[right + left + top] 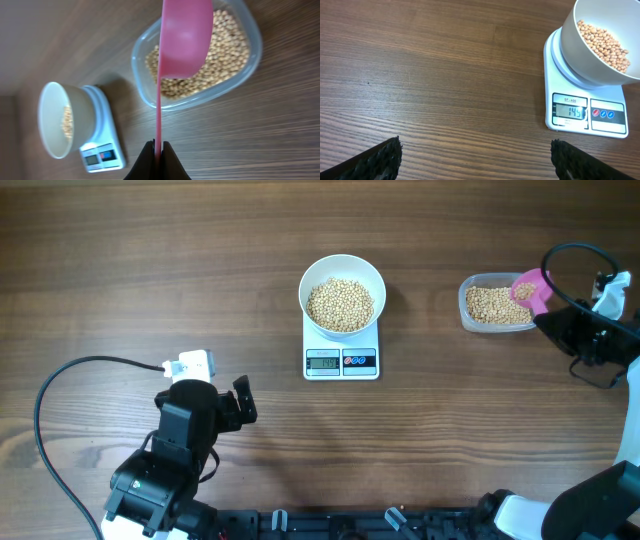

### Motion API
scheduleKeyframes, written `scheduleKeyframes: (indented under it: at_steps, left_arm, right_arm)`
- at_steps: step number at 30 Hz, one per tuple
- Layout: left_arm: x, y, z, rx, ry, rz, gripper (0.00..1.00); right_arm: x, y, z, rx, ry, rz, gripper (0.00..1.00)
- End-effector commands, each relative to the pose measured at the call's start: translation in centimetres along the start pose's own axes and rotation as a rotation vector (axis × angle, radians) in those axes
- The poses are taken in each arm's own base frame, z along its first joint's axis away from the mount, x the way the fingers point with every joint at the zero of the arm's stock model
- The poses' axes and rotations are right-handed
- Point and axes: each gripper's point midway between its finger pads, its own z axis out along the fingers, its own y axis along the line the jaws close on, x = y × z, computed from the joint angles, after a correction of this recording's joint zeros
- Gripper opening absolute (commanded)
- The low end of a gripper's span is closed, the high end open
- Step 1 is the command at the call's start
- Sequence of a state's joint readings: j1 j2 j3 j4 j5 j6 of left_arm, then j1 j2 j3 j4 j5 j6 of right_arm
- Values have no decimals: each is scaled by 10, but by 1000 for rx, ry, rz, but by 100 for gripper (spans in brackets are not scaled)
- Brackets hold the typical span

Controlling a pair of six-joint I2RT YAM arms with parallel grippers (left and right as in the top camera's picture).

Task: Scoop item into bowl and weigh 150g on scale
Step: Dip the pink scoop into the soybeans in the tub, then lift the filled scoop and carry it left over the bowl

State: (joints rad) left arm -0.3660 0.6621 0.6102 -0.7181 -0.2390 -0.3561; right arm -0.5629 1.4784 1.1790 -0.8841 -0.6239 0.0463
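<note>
The white bowl (308, 285) stands on the scale (342, 362) at the table's middle, partly filled with beige beans (340, 303). In the left wrist view the scale's display (575, 112) reads 145 under the bowl (585, 60). My right gripper (158, 147) is shut on the thin handle of a pink scoop (185, 40). The scoop (529, 288) hangs over a clear tub's (466, 308) right end, and the tub holds more beans (225, 55). My left gripper (475, 150) is open and empty above bare table, left of and nearer than the scale.
A black cable (60, 375) loops across the table's left side to a white plug (190, 364) just behind the left arm. The right arm's body (590, 330) and its cable sit at the right edge beside the tub.
</note>
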Motion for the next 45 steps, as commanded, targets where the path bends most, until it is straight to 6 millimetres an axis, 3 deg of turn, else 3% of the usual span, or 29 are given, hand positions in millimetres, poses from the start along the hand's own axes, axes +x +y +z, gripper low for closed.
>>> scheduleKeyframes:
  at_steps: [1, 10, 20, 25, 29, 37, 40, 42, 45]
  left_arm:
    - [0, 4, 1, -18, -3, 8, 100]
    - [0, 4, 1, -18, -3, 8, 100]
    - [0, 4, 1, -18, -3, 8, 100]
    - [0, 4, 1, -18, -3, 8, 100]
    - [0, 4, 1, -18, -3, 8, 100]
    - [0, 4, 1, -18, -3, 8, 100]
    - [0, 4, 1, -18, -3, 8, 100]
    - [0, 4, 1, -18, -3, 8, 100]
    - [0, 4, 1, -18, -3, 8, 100]
  right_arm:
    - [-2, -4, -4, 66, -13, -129, 4]
    - [15, -14, 11, 331, 102, -381, 4]
    - [10, -21, 5, 721, 133, -607, 4]
    - [8, -1, 14, 724, 103, -681, 4]
    - [0, 0, 10, 803, 71, -713, 4]
    - [11, 18, 27, 641, 48, -595, 4]
    - [28, 69, 45, 310, 55, -575, 4]
    - [22, 101, 42, 158, -19, -537, 4]
    - [-4, 152, 19, -23, -200, -576, 4]
